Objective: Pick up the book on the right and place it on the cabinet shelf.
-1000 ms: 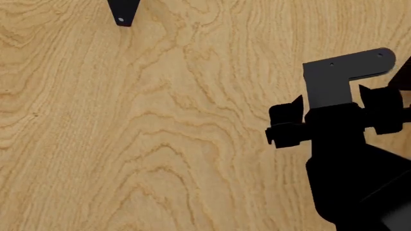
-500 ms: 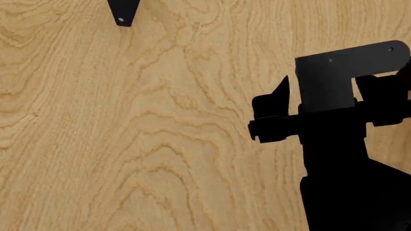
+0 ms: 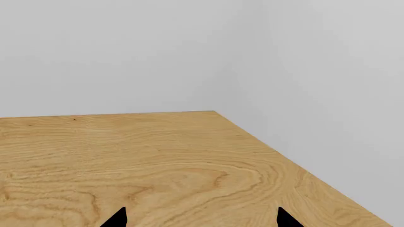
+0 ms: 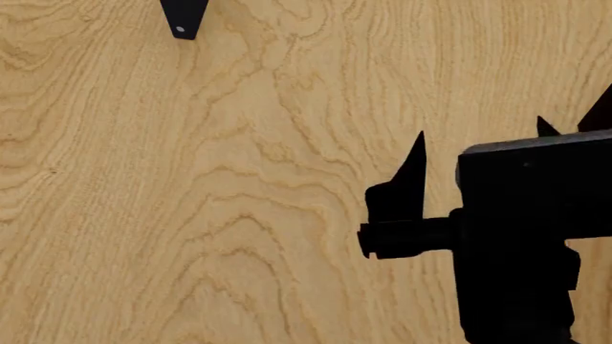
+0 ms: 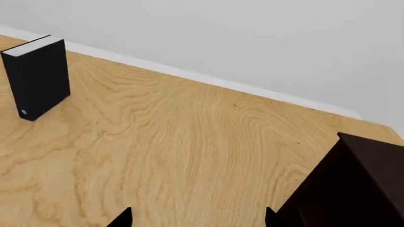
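blk book [image 5: 38,78], v. dark brown cabinet [image 5: 356,184]

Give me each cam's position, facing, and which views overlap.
Head: on the head, looking down on the light wooden tabletop; right hand shows.
Left wrist: low over the table's far corner and grey walls; left hand tips only.
Right wrist: faces the upright black book and dark brown cabinet.
Head and right wrist share that book.

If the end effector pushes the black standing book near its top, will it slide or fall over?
The black book stands upright on a narrow base, so a high push would probably tip it. Its hard cover looks stiff, so it should not bend. The wooden table looks smooth, so a low push may slide it.
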